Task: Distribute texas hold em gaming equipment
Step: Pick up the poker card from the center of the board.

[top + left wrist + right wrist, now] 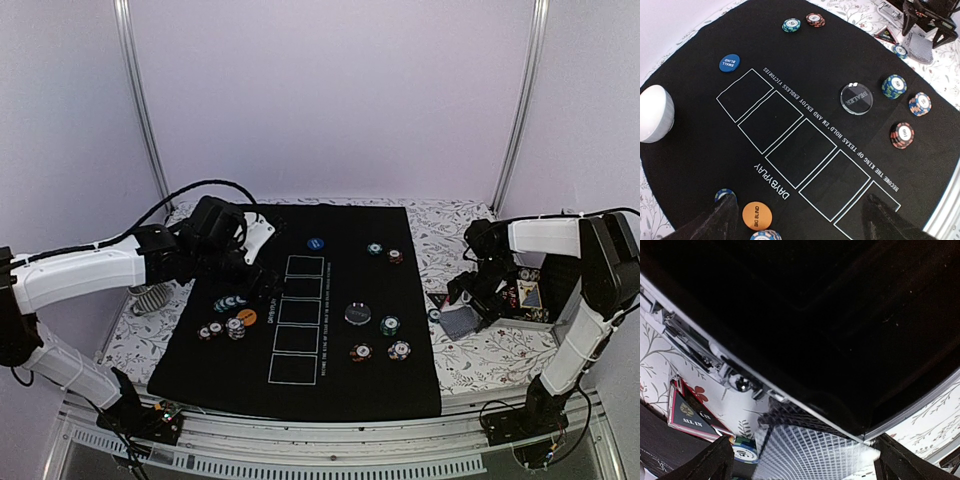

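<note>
My left gripper (pixel 258 280) is open and empty above the left part of the black mat (pixel 330 225). In the left wrist view its fingers (pixel 715 220) stand beside an orange "BIG BLIND" disc (pixel 757 215) and two chip stacks (pixel 725 194). The blue disc (pixel 729 63), clear dealer disc (pixel 856 98) and chip stacks (pixel 894 86) lie on the mat. My right gripper (pixel 468 300) is open, low over the grey-blue-backed cards (pixel 805 450), which lie between its fingers (pixel 710 462). A black-red "ALL IN" triangle (pixel 692 415) and a teal chip (pixel 745 452) lie beside the cards.
A white bowl (pixel 655 120) stands at the mat's far left edge. An open black case (pixel 530 295) stands right of the cards, and its lid (pixel 830 315) stands raised at its right side. Two more chip stacks (pixel 374 248) sit at the mat's far side. A flowered cloth (pixel 480 360) covers the table.
</note>
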### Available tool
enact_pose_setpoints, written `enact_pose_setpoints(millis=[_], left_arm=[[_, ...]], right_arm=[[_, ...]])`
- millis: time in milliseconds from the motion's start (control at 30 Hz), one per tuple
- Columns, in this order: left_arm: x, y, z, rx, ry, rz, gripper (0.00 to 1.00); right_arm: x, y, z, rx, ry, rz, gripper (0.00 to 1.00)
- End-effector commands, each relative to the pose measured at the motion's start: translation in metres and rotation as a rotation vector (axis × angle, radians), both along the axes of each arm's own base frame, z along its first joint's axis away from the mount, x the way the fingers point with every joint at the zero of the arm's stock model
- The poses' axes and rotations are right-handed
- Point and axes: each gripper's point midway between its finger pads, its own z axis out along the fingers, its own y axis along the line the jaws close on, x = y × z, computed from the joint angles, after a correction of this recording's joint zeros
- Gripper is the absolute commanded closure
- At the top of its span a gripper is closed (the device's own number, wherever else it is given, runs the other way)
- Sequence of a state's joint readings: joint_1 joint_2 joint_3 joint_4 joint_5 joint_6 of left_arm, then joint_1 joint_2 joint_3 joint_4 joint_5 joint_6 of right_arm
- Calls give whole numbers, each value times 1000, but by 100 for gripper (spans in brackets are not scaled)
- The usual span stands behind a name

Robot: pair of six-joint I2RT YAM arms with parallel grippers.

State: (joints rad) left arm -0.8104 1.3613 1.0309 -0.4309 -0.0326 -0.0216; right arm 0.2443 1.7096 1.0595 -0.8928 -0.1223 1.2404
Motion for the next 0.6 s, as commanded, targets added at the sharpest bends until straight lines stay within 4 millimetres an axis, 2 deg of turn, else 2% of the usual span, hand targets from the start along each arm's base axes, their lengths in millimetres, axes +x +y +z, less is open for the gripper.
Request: enact_pose_setpoints(millis=[0,167,567], left_arm=[[-4,2,-13,27,27,-18,13],[-4,2,-15,32,32,-17,13],[-3,2,-18,41,36,-16,13]], right_arm=[[-12,-2,-3,-25,41,40,1],[-13,5,-1,-19,34,61,1],[-12,10,-27,-20,74,79,1]])
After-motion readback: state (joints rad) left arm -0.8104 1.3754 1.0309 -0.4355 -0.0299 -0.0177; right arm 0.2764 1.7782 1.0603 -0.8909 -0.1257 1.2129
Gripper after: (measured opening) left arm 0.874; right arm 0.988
